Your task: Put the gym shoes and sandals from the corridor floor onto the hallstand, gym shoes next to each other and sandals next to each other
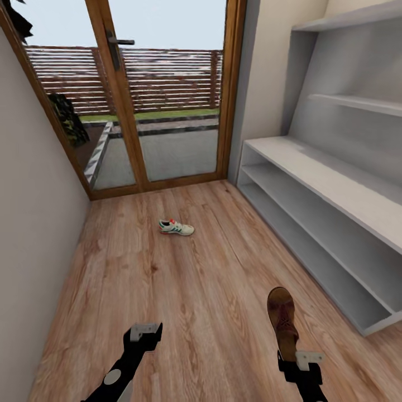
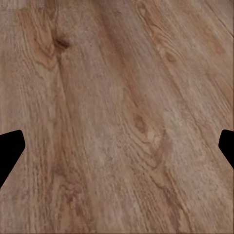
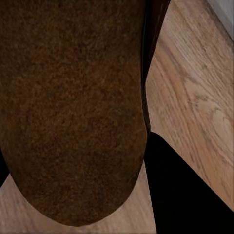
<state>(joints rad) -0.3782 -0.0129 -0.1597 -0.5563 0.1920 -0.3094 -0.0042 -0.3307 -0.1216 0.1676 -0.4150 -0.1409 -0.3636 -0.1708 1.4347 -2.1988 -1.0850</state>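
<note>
A brown sandal [image 1: 282, 321] is held off the corridor floor [image 1: 184, 290] at about 5 o'clock in the head view, its near end pinched by the right gripper [image 1: 301, 357]; in the right wrist view its dark, rough surface [image 3: 73, 112] lies against one black finger [image 3: 180, 190], so the jaws are closed on it. A single gym shoe [image 1: 176, 227], white with green stripes and a red-orange patch, lies on its sole on the planks just below the middle of the head view, well apart from the sandal and near the glass door [image 1: 162, 95] at 12 o'clock. The hallstand [image 1: 335, 184] runs along the wall from 1 to 4 o'clock, pale grey. The left gripper [image 1: 146, 330] hangs at 7 o'clock, its fingers [image 2: 9, 148] spread wide over bare wood.
</note>
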